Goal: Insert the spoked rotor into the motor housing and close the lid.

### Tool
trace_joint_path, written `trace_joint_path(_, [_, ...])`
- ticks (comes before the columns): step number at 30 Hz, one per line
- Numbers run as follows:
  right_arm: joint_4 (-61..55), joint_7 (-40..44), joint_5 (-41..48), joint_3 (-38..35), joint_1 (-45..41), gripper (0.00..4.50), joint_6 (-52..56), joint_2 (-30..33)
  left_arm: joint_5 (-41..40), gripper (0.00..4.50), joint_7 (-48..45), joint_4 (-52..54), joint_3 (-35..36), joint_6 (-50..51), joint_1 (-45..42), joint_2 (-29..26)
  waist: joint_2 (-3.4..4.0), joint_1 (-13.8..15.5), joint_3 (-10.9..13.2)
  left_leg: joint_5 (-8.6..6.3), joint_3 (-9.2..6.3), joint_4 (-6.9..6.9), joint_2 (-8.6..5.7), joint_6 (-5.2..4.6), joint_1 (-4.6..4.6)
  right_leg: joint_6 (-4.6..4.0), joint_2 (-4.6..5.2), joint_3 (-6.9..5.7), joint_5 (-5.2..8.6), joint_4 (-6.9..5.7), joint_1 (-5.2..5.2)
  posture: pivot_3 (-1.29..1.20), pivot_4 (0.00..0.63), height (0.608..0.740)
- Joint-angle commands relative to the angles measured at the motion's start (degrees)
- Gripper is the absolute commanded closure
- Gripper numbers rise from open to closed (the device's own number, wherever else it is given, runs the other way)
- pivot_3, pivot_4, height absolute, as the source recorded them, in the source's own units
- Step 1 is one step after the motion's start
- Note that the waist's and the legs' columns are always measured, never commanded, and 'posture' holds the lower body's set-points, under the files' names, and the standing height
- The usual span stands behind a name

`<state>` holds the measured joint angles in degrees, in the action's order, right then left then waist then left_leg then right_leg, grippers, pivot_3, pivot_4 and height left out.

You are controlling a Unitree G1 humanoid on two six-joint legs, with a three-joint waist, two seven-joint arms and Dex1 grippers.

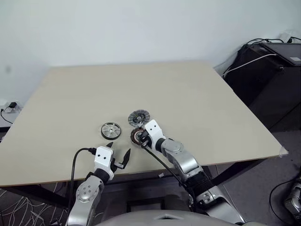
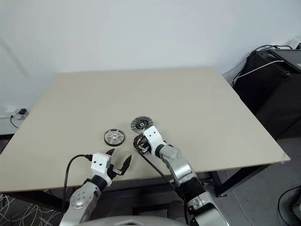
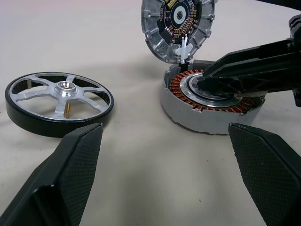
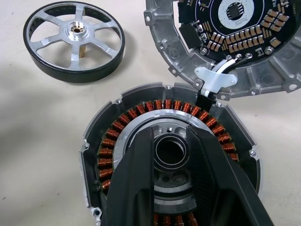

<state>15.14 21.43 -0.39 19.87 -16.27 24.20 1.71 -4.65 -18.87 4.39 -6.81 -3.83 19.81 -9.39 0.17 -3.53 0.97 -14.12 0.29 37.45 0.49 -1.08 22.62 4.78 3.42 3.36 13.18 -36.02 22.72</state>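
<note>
The left gripper (image 1: 118, 157) hangs near the table's (image 1: 211, 103) front edge with its fingers spread wide and nothing between them, pointing toward the parts. Just ahead of it lies the spoked rotor (image 1: 111, 130), flat on the table with a dark outer band, its hub facing up, untouched and well apart from the other pieces. Further right sits the motor housing (image 4: 117, 141), its copper windings exposed, with the lid (image 4: 263, 42) tipped open behind it, joined to it by a short white wire (the lid's inner face carries a circuit board). The right gripper (image 4: 171, 141) has its narrow-set fingers over the housing's central bore; whether they press on it or grip anything I cannot tell. The rotor is not yet inserted. To do this well, the free left claw should take the rotor by its rim, keep it level, and centre its shaft over the bore while the right steadies the housing, minding the wire.
</note>
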Motion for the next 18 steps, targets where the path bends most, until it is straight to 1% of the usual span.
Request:
trace_joint_path(1, [-0.5,0.6,0.1,-0.3,-1.0,3.82,-0.9,-0.7,-0.1,0.0,-0.1,1.7,0.0,-0.4,-0.4,-0.1,0.0,0.0,0.0,0.0,0.0,0.0,0.0,0.0,0.0,0.0,0.0,0.0,0.0,0.0,0.0,0.0,0.0,0.74])
trace_joint_path(2, [-0.5,0.7,0.1,-0.2,-1.0,3.82,-0.8,-0.8,-0.1,0.0,-0.1,1.6,0.0,-0.5,-0.4,-0.1,0.0,0.0,0.0,0.0,0.0,0.0,0.0,0.0,0.0,0.0,0.0,0.0,0.0,0.0,0.0,0.0,0.0,0.74])
trace_joint_path(3, [-0.6,0.8,0.1,-0.2,-1.1,3.1,-0.8,-0.7,-0.1,0.0,0.0,1.6,0.0,-0.4,-0.4,-0.1,0.0,0.0,0.0,0.0,0.0,0.0,0.0,0.0,0.0,-0.01,0.0,0.0,0.0,0.0,0.0,0.0,0.0,0.74])
trace_joint_path(4, [-1.0,1.0,0.2,-0.3,-0.9,2.86,-0.6,-0.6,-0.1,0.0,0.0,1.6,0.0,-0.5,-0.4,0.0,0.01,0.0,0.0,0.0,0.0,0.0,0.0,0.0,0.0,-0.02,0.0,0.0,-0.01,0.0,0.0,0.0,0.0,0.74])
trace_joint_path(9, [-6.1,3.0,1.9,-0.8,0.9,1.26,1.5,0.1,0.0,0.0,0.0,1.4,-0.1,-0.5,-0.3,0.1,0.0,0.1,0.0,0.0,0.0,0.0,0.0,0.0,0.01,-0.01,0.0,0.0,0.0,0.0,0.0,0.0,0.0,0.74])
trace_joint_path(12, [-13.7,5.7,3.9,-0.4,2.8,1.26,3.7,1.4,-0.1,0.0,-0.1,1.3,-0.2,-0.4,-0.4,0.1,0.02,0.1,0.0,0.0,0.0,-0.01,0.01,0.0,0.03,0.02,0.02,0.0,0.02,0.01,0.02,0.0,0.0,0.74])
trace_joint_path(15, [-16.9,5.2,4.3,-0.6,3.5,1.26,5.3,1.7,-0.1,0.0,-0.2,0.9,-0.2,-0.4,-0.7,0.1,0.01,0.0,0.0,-0.01,-0.01,-0.02,0.01,0.01,0.03,0.07,0.01,0.0,0.06,0.01,0.04,0.0,0.0,0.74])
trace_joint_path(16, [-17.6,4.9,3.8,-0.2,3.6,1.68,5.4,2.0,-0.1,0.0,-0.2,0.8,-0.3,-0.4,-0.9,0.2,0.0,0.0,0.0,-0.02,-0.01,-0.02,0.01,0.03,0.02,0.08,0.0,0.0,0.06,0.0,0.04,0.0,0.0,0.74])
trace_joint_path(17, [-18.2,4.5,3.3,0.1,3.7,1.87,5.6,2.3,-0.1,0.0,-0.2,0.7,-0.4,-0.4,-1.0,0.2,0.01,0.1,0.0,-0.02,-0.01,-0.02,0.02,0.04,0.01,0.07,0.0,-0.02,0.06,0.0,0.03,0.0,0.0,0.74])
trace_joint_path(18, [-18.6,4.2,3.1,0.3,3.8,2.21,5.7,2.4,0.0,0.0,-0.2,0.7,-0.4,-0.4,-1.0,0.2,0.01,0.1,0.0,-0.04,-0.01,-0.02,0.02,0.07,0.02,0.08,0.0,-0.02,0.06,0.0,0.03,0.0,0.0,0.74])
